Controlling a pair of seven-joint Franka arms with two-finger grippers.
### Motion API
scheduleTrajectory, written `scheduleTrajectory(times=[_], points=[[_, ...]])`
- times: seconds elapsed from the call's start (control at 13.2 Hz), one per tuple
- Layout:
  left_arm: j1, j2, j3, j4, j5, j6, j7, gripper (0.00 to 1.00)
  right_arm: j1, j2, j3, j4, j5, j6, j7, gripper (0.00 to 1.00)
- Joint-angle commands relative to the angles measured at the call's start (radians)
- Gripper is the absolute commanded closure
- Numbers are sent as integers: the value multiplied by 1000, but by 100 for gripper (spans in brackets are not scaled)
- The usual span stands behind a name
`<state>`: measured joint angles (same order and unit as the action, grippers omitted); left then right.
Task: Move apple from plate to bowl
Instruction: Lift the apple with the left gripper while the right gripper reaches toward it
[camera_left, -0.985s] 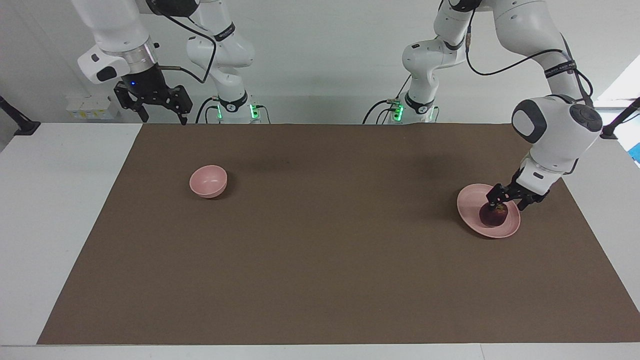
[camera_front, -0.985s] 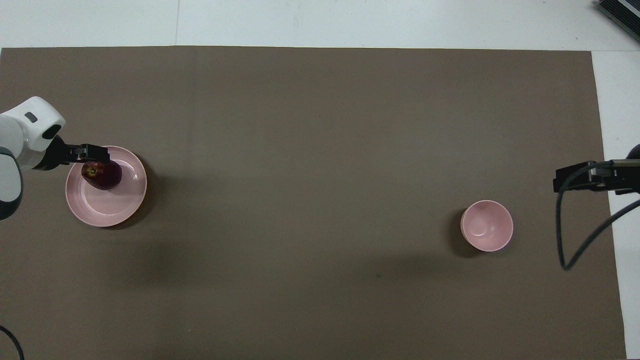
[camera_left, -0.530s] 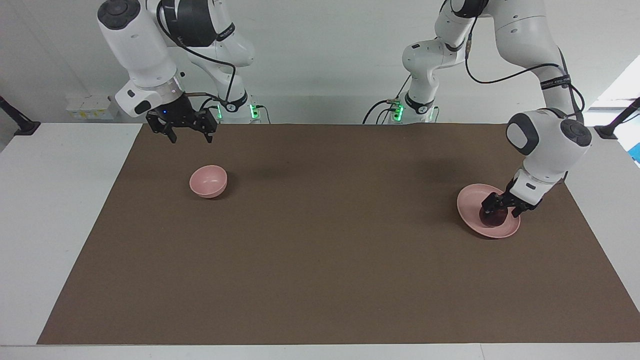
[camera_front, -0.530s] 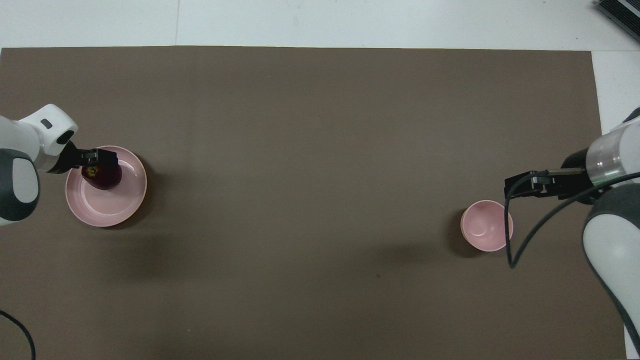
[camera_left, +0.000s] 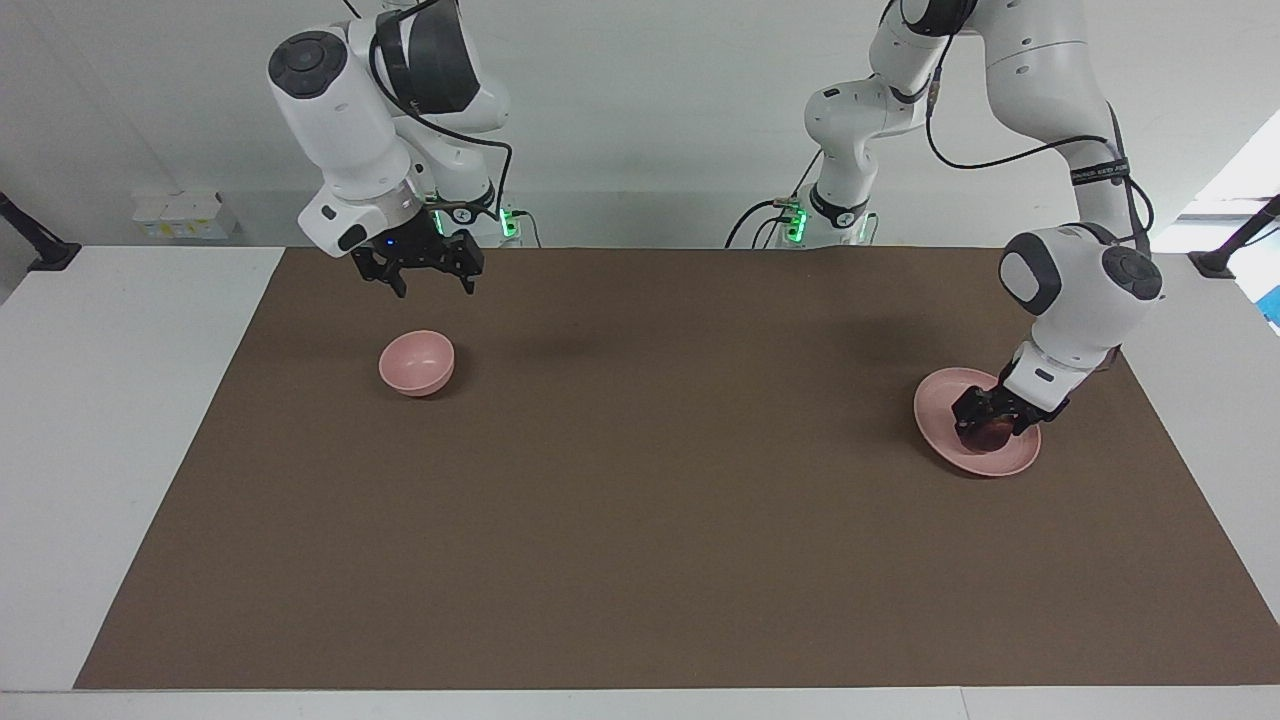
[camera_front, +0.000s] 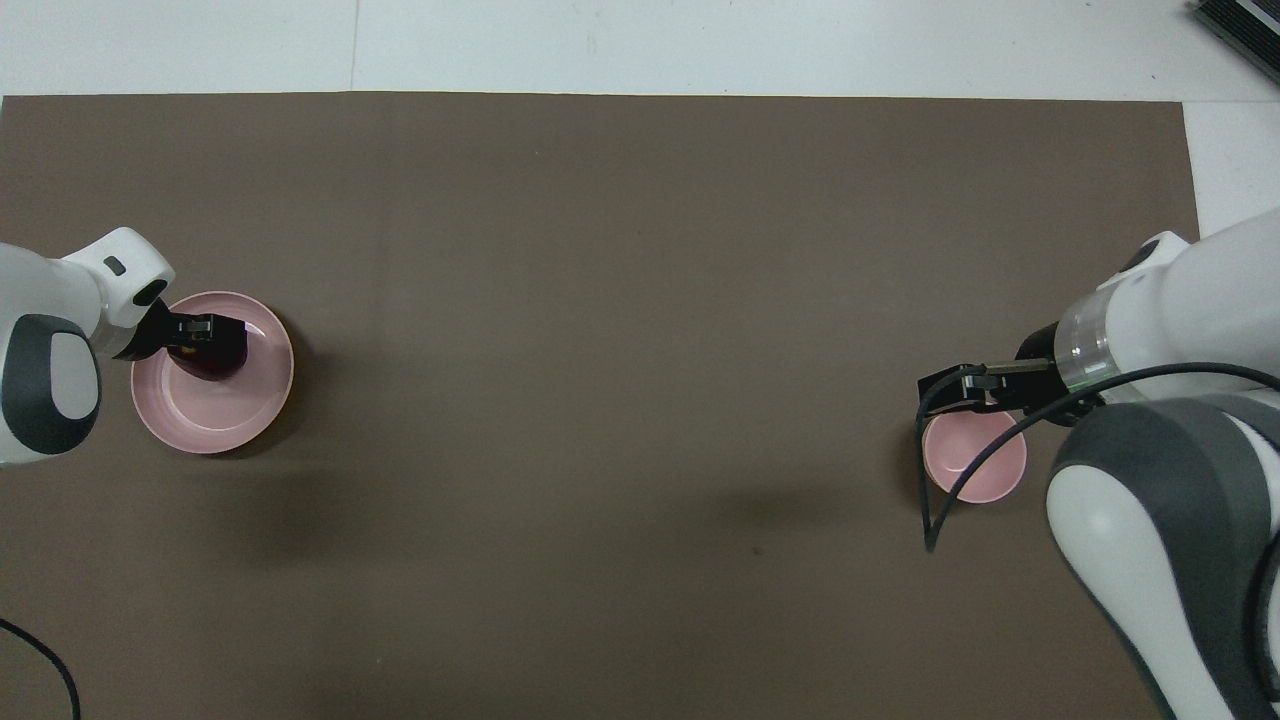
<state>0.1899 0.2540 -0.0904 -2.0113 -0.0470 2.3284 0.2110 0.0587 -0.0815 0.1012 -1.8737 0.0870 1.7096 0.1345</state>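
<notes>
Right gripper (camera_left: 431, 284): in the air over the mat, above the bowl's rim away from the robot; fingers spread, holding nothing.
Bowl (camera_left: 417, 362): on the brown mat (camera_left: 640, 520) toward the right arm's end; nothing in it.
Plate (camera_left: 940, 400): toward the left arm's end, well apart from the bowl.
Apple (camera_left: 987, 432): on the plate, dark red, sitting on the plate's half away from the robot in the overhead view (camera_front: 222, 357).
Left gripper (camera_left: 986, 424): down on the apple, fingers either side of it; whether they have pinched it yet, cannot tell.
Step in hand: the grasp, by my reading; apple not lifted.
Next move: firm pinch, lift clear of the plate rim, then a long carry across to the bowl, perhaps a hand-over.
Change since a second ago: left gripper has dropped from just above the apple to around it; right arm has swung in from the table's edge toward the bowl.
</notes>
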Motion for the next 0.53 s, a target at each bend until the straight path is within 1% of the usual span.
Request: scheduleTrajectory(times=[0.0, 0.08, 0.23, 0.38, 0.45], points=[[14, -10, 1, -23, -7, 16, 99, 100, 70, 5, -1, -28, 25, 34, 57, 0], [14, -12, 1, -21, -7, 6, 100, 100, 102, 22, -1, -27, 30, 54, 86, 0], [11, -7, 0, -4, -8, 6, 99, 100, 157, 49, -1, -27, 112, 111, 199, 0], [3, -7, -3, 22, -14, 5, 88, 100, 210, 84, -1, -19, 169, 169, 389, 0], [-4, -9, -6, 52, -54, -18, 85, 100, 225, 103, -1, -16, 210, 186, 468, 0]])
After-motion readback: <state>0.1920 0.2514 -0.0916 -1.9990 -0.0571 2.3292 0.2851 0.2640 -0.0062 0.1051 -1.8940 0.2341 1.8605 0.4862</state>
